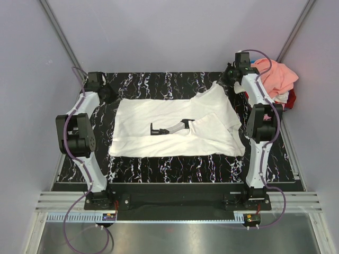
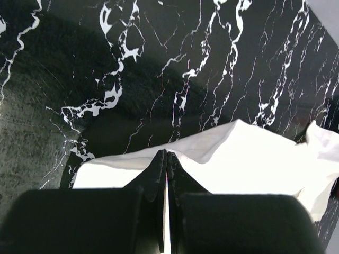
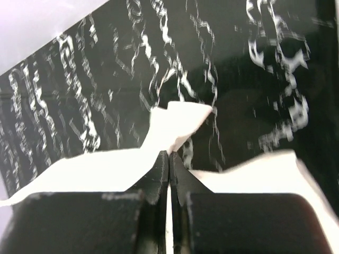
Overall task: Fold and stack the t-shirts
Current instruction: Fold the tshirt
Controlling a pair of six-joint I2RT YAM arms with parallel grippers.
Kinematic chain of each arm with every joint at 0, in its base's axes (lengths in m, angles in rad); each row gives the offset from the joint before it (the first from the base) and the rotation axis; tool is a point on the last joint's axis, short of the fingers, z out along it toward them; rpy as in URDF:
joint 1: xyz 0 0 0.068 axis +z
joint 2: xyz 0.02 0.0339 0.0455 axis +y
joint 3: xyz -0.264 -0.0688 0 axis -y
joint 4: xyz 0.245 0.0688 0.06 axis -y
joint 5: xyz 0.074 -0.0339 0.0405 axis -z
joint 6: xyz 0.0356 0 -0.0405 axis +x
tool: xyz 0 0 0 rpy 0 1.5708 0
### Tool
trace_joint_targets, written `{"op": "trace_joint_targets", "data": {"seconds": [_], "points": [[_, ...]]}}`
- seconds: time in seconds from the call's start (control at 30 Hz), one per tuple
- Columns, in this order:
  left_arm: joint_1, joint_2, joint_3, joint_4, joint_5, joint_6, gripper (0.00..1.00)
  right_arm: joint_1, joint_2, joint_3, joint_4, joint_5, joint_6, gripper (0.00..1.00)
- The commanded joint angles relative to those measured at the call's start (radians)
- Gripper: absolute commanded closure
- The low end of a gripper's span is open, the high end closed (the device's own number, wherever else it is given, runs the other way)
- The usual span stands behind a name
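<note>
A white t-shirt [image 1: 175, 127] lies spread on the black marble table, with a folded-over part showing a black print [image 1: 168, 128] at its middle. My left gripper [image 1: 112, 99] is shut on the shirt's far left corner. In the left wrist view its jaws [image 2: 167, 154] pinch the white cloth's edge [image 2: 228, 153]. My right gripper [image 1: 222, 83] is shut on the shirt's far right corner, which is lifted a little. In the right wrist view the jaws [image 3: 169, 155] pinch white cloth [image 3: 175, 119] that bunches up just beyond the tips.
A pile of other shirts sits off the table's far right corner: salmon-peach [image 1: 278, 76] on top, cream [image 1: 282, 98] and red [image 1: 292, 99] below. Grey walls close in at the back and sides. The table's black marble top [image 1: 175, 166] shows in front of the shirt.
</note>
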Motion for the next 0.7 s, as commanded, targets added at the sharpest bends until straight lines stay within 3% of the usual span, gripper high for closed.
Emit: {"op": "trace_joint_targets", "data": {"seconds": [0.0,0.27,0.67], "points": [[0.004,-0.048,0.026,-0.054,0.052,0.039,1.00,-0.004,-0.179,-0.131,0.054,-0.011,0.002,1.00],[0.039,-0.117,-0.043,-0.064,0.057,0.067,1.00,-0.036,-0.414,-0.419,0.100,0.023,-0.011,1.00],[0.128,-0.209,-0.128,-0.094,0.049,0.111,1.00,-0.081,-0.578,-0.626,0.124,0.027,0.009,1.00]]}}
